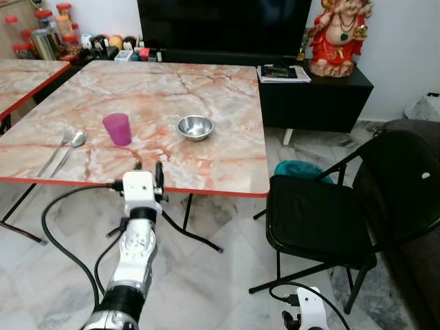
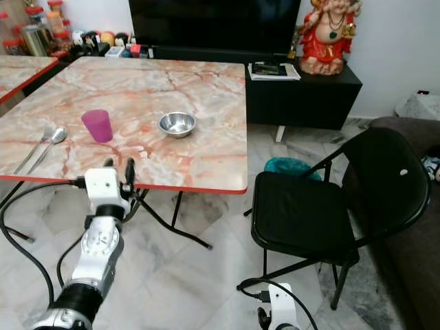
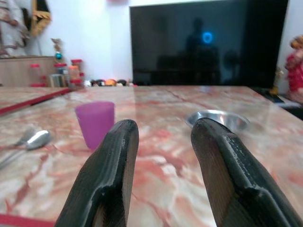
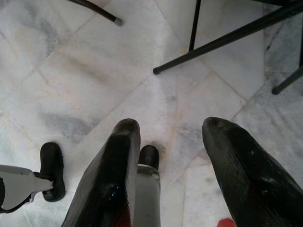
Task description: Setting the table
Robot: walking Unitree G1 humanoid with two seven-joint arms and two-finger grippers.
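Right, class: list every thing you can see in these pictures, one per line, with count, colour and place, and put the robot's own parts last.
Table: one, pink marble top, red edge, before the robot.
Cup: one, purple, upright on the table.
Bowl: one, steel, right of the cup.
Spoon: one, silver, at the table's left edge.
Fork: one, silver, beside the spoon.
Chair: one, black, right of the table.
TV: one, black, behind the table.
Statue: one, red, on the black cabinet.
Left end effector: open, at the table's near edge.
Right end effector: open, hanging over the floor.
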